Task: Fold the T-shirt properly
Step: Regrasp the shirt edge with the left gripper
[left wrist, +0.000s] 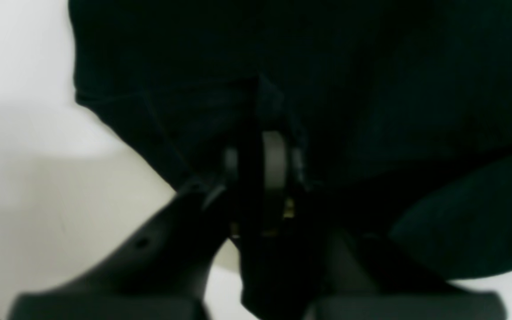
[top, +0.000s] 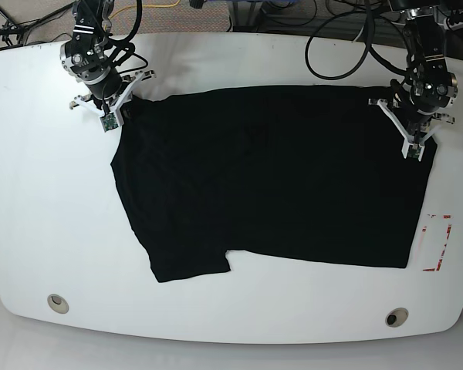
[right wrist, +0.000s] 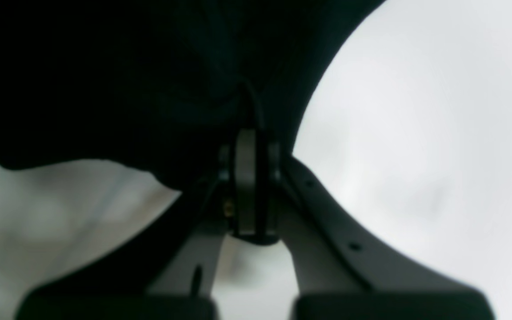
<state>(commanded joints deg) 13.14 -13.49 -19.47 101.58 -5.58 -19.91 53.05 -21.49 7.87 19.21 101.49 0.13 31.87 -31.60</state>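
The black T-shirt (top: 278,177) lies spread flat on the white table (top: 46,216), with one sleeve (top: 191,266) pointing toward the front edge. My left gripper (top: 405,116) is at the shirt's far corner on the base view's right. In the left wrist view it (left wrist: 260,146) is shut on a pinch of black cloth (left wrist: 371,89). My right gripper (top: 130,100) is at the far corner on the base view's left. In the right wrist view it (right wrist: 251,142) is shut on the shirt's edge (right wrist: 149,89).
A red outlined rectangle (top: 436,243) is marked on the table near its right edge. Two round holes (top: 58,302) (top: 395,317) sit near the front edge. Cables (top: 347,46) run along the far side behind both arms.
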